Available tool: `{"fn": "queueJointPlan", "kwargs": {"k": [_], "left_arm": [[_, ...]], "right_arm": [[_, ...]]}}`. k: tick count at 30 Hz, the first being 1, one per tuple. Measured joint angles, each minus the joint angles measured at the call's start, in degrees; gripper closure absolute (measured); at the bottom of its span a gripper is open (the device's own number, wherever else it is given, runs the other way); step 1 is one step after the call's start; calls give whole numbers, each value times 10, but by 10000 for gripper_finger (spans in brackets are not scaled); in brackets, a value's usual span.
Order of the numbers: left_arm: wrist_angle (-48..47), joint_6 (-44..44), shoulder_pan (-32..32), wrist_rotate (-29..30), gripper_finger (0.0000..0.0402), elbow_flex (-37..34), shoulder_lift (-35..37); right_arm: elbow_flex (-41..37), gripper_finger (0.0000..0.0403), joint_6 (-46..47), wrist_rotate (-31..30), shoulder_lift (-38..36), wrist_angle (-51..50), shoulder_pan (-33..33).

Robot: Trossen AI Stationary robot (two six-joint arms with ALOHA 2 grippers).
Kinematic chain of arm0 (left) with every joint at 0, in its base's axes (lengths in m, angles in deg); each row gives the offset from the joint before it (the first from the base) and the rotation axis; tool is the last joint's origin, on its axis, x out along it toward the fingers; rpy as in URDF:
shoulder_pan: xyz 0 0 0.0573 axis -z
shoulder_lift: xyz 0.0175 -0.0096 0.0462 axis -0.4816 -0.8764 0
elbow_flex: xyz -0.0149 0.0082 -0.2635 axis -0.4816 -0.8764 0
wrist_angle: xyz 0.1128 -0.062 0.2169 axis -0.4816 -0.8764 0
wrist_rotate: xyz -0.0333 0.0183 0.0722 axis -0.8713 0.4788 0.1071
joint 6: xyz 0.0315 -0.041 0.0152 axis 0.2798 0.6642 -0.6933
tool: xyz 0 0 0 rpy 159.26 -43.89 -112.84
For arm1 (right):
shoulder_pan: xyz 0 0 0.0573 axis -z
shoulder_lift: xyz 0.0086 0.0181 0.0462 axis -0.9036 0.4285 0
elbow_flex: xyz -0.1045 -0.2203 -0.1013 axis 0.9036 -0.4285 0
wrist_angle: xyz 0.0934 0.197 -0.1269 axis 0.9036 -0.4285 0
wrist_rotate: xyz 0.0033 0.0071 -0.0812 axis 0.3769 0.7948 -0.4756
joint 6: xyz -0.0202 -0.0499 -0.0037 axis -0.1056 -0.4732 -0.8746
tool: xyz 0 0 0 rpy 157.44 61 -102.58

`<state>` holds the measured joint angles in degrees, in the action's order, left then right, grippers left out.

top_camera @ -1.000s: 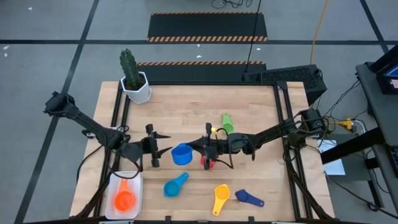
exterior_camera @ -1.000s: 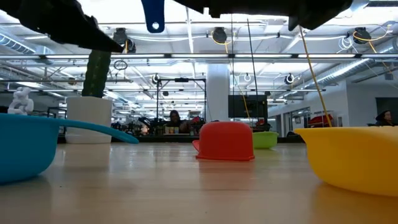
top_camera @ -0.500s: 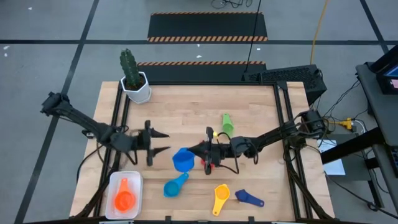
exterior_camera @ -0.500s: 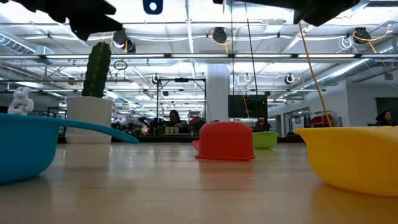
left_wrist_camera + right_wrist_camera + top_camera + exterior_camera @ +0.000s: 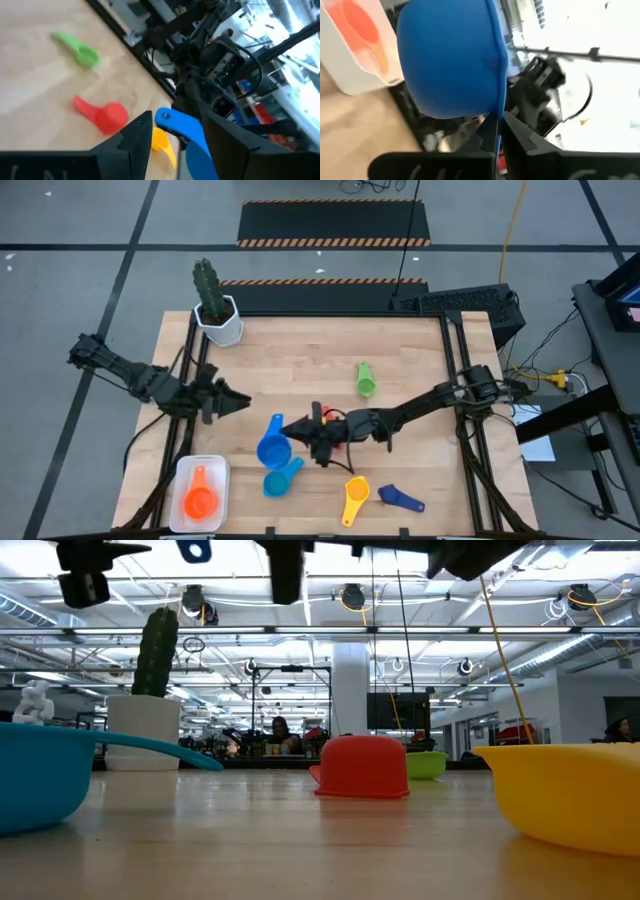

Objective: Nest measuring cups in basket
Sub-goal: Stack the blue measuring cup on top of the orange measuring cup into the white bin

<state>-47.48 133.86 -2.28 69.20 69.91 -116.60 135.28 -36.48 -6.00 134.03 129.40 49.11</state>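
Note:
My right gripper is over the table's middle, shut on a blue measuring cup. My left gripper hovers open to its left and touches nothing. The white basket sits at the near left corner with the orange cup lying in it. On the table lie a light blue cup, the yellow cup, the dark blue cup and the green cup. The red cup rests mouth down and is mostly hidden under my right arm in the high view. My right gripper pinches the blue cup's thin flat edge just below the bowl, where the handle leaves it, one finger on each face. The fingers reach in from the table's right. The cup is lifted clear and tilted, its holed handle end free.
A white hexagonal pot with a cactus stands at the far left corner. Black rails run along the table's left and right sides. Bare wood lies between the green cup and the pot. People and shelving show far behind the table in the low view.
My right gripper has carried the blue cup toward the table's left and near edge, closer to the light blue cup and the basket. My left gripper has drawn back toward the left and far edge, away from the cup. The red cup stayed put.

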Motion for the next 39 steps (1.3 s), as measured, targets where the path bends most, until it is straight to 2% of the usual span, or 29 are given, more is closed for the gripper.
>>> {"fn": "queueJointPlan", "kwargs": {"k": [7,11,14,17,24,33,39], "left_arm": [[-26,80,0,-14,227,0,-21],[-18,103,0,-15,227,0,-40],[-6,107,0,-15,227,0,-61],[9,109,-6,-15,226,0,-84],[66,111,-17,-15,227,0,-117],[69,98,-18,-23,227,0,-114],[37,99,-17,-26,227,0,-93]], "right_arm": [[29,403,-166,-12,22,-2,6],[29,403,-212,-10,21,0,12],[29,403,-237,18,21,-1,17],[29,403,-241,46,21,-1,20],[29,403,-242,62,20,-3,22],[29,403,-221,64,20,-4,23],[28,403,-212,45,21,-10,16]]}}
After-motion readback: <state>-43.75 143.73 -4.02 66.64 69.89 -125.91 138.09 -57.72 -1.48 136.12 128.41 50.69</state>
